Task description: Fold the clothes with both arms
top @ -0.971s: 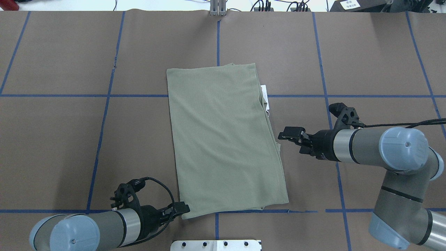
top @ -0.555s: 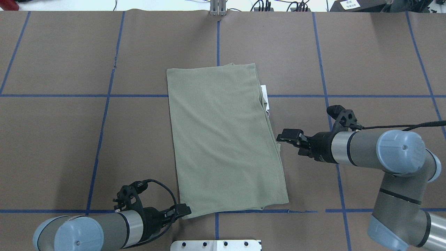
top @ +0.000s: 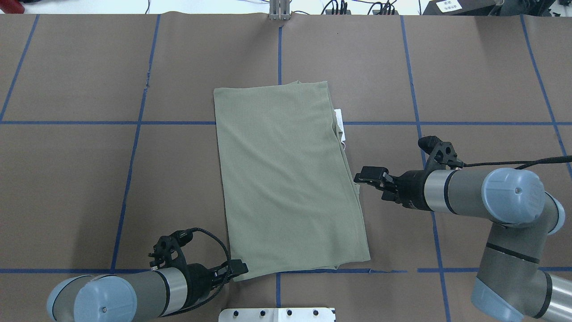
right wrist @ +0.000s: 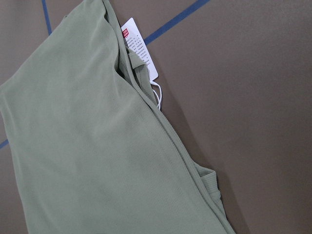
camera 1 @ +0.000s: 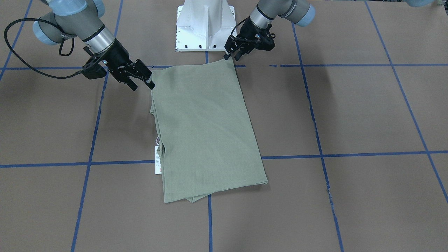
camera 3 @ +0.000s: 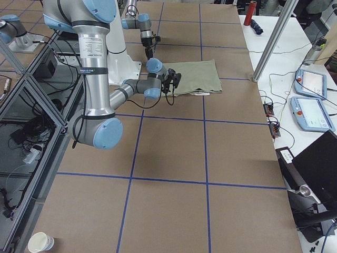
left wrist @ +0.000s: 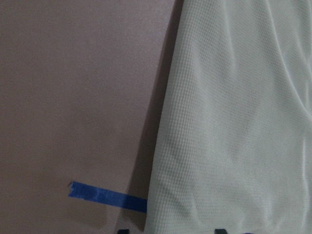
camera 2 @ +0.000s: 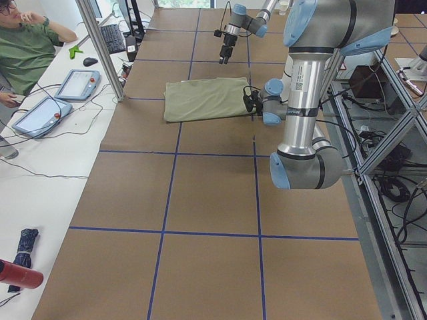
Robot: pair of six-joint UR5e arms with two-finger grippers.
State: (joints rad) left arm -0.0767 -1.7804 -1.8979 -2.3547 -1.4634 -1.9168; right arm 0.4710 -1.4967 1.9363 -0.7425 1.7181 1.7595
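Observation:
The sage-green shirt lies folded into a flat rectangle at mid-table, also seen in the front-facing view. Its white-and-red hang tag sticks out from the right edge and shows in the right wrist view. My left gripper is open, low at the shirt's near-left corner; the left wrist view shows the cloth between the jaws. My right gripper is open beside the shirt's right edge, just short of the cloth.
The white pedestal base stands at the near table edge in front of the shirt. Blue tape lines grid the brown table cover. An operator and tablets are beyond the far table edge.
My left gripper has crept slightly right toward the shirt's near-left corner. My right gripper has shifted slightly nearer the shirt's right edge. The shirt has not moved.

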